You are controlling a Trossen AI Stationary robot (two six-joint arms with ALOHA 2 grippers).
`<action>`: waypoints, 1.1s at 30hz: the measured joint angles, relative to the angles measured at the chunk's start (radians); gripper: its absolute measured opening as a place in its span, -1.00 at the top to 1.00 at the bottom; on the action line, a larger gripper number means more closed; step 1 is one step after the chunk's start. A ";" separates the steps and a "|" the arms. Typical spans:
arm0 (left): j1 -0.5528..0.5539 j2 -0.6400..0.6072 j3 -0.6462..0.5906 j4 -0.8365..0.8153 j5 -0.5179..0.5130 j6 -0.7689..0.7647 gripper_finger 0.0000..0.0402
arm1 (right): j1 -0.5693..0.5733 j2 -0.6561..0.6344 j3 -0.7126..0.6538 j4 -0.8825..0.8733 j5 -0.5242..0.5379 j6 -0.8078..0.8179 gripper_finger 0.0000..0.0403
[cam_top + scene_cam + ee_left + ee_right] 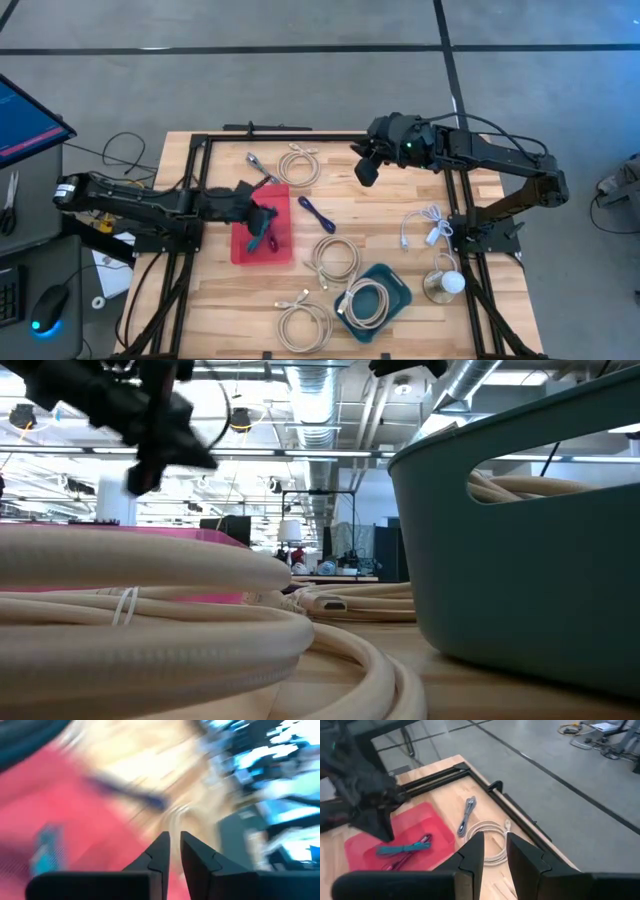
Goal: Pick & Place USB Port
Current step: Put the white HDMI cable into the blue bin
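A: Starting at the left, what is the left gripper [262,222] doing?

B: It hangs over the flat red plastic tray [243,250] on the wooden slatted surface [200,310]. Its fingers are nearly together with a thin gap, and I see nothing pinched between them. I'd judge it is there because the tray is the drop spot.

A: And the task's thing?

B: The short teal USB cable [402,848] lies inside the tray, beside a thin dark red cable [409,854]. It looks narrow and many-stranded, lying folded up in a bundle.

A: Moving right?

B: A grey braided cable [259,165] and a cream coiled cable [300,165] lie near the far edge, and a small purple cable [317,215] lies just right of the tray. More cream coils fill a teal plastic bin [395,290] toward the front.

A: The right gripper [364,167]?

B: Raised over the far edge, waiting. Its fingers stand slightly apart, holding nothing.
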 joint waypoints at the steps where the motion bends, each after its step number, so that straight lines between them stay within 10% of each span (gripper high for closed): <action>1: 0.000 0.000 0.000 0.060 0.000 0.042 0.81 | 0.005 0.000 0.000 -0.004 -0.009 -0.006 0.62; 33: 0.000 -0.005 0.000 0.883 0.034 0.488 0.95 | 0.163 -0.257 0.000 -0.055 -0.026 -0.008 0.62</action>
